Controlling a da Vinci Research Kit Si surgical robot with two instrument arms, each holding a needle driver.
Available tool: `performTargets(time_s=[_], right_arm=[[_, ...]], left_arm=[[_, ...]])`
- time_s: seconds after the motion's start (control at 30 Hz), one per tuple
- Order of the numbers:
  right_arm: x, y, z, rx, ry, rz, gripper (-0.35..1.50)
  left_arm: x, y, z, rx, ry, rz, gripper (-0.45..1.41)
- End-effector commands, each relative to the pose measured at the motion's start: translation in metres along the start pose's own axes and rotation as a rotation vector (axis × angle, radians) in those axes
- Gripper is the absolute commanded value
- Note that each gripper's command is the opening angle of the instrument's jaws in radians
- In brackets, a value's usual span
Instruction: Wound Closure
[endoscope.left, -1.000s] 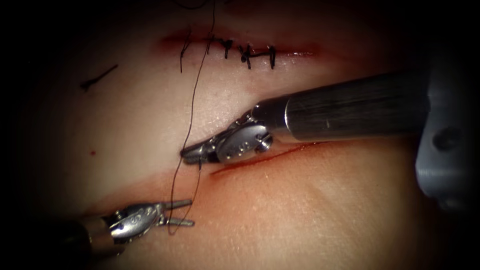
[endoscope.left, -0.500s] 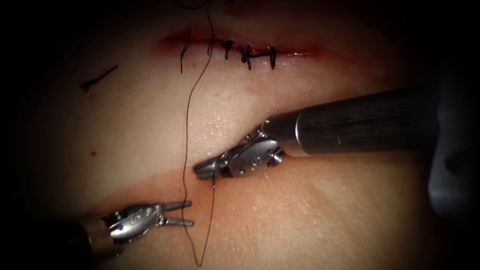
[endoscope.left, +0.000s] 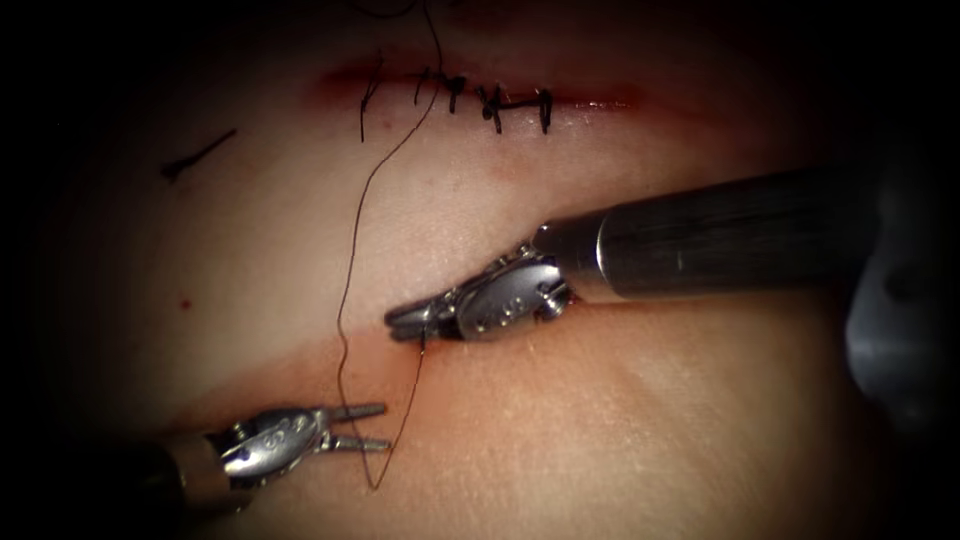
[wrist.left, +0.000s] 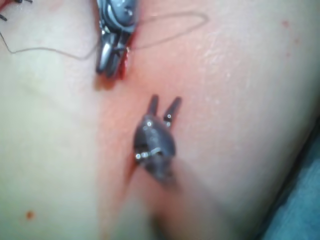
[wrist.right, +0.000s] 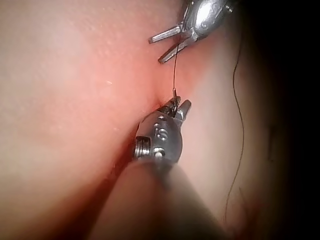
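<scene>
Pale tissue fills the background, darkening toward its edges, with a reddened fold crossing it from lower left to the middle. Black thread is the thing in play: it comes down from the stitched cut at the far side, curves across the bare tissue to the left of the right tool, dips into a narrow loop just off the left tool's tips, and climbs back up to the right tool's fingers. In the right wrist view the same strand runs straight from those fingers toward the other tool.

The right tool lies near the middle of the tissue, on the reddened fold, its fingers clenched on the needle close to their tips. Most of the needle cannot be made out, so whether it sits in the tissue cannot be told.

The left tool rests low and to the left, its fingers released and spread in a small fork, holding nothing; the thread's loop passes just beside their tips. The left wrist view shows the same parted fingers over reddish tissue.

Several dark stitches cross the far cut, which is edged with red fluid. A short cut end of thread lies apart on the tissue to the left.
</scene>
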Motion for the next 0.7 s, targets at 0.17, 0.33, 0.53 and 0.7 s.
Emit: performTargets(time_s=[0.17,0.33,0.53,0.7], right_arm=[[-0.0008,0.003,0.0026,-0.013,-0.01,0.032,-0.35],[-0.0017,0.0037,0.0031,-0.021,-0.018,0.059,-0.35],[-0.002,0.0038,0.0027,-0.012,-0.028,0.097,-0.35],[-0.002,0.0055,0.0019,-0.015,-0.035,0.137,-0.35]], left_arm=[[-0.0006,0.0004,0.001,-0.008,0.0,-0.001,0.29],[-0.0006,0.0005,0.001,-0.009,0.0,-0.001,0.29],[-0.0005,0.0006,0.0012,-0.01,0.0,0.0,0.29],[-0.0007,0.0007,0.0013,-0.013,0.0,0.002,0.29]])
